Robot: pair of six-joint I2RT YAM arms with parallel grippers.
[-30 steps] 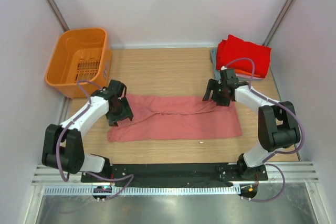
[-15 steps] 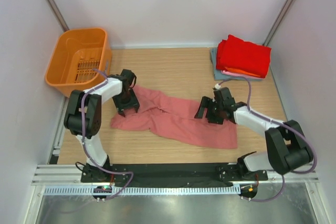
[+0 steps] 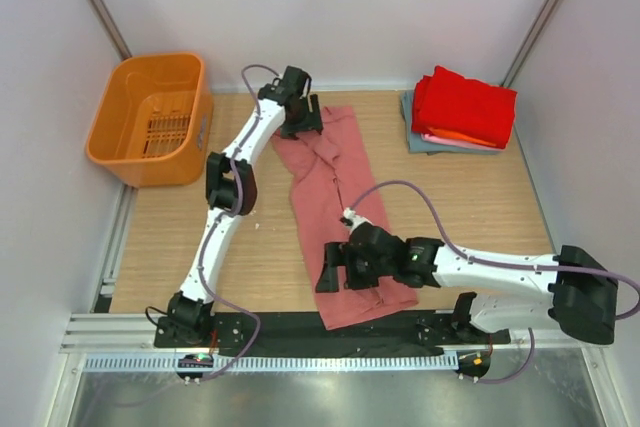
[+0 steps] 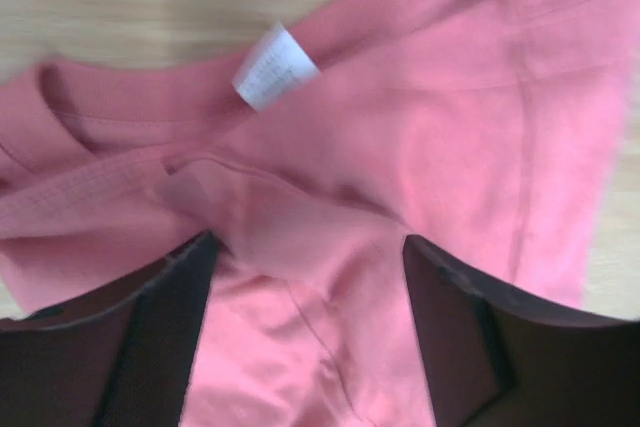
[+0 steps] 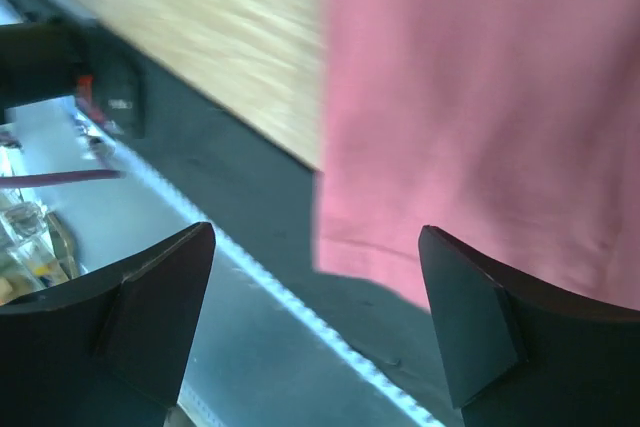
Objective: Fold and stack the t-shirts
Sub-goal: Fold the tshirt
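The salmon-pink t-shirt (image 3: 335,197) lies stretched from the far middle of the table to the near edge, its hem (image 5: 420,267) overhanging the black base rail. Its white neck label (image 4: 275,67) shows in the left wrist view. My left gripper (image 3: 300,119) is at the far, collar end with its jaws wide apart, bunched pink cloth (image 4: 300,327) lying between the fingers. My right gripper (image 3: 332,269) hovers open over the shirt's near left corner (image 5: 345,247). The folded stack, bright red t-shirt (image 3: 463,107) on top of orange, pale pink and grey-blue ones (image 3: 412,112), sits at the far right.
The orange plastic basket (image 3: 150,117) stands at the far left. The black base rail (image 3: 280,327) and a metal strip run along the near edge. White walls close in the table on three sides.
The shirt has swung from lying across the table to lying front to back. My left gripper moved to the far middle; my right gripper swept to the near centre.
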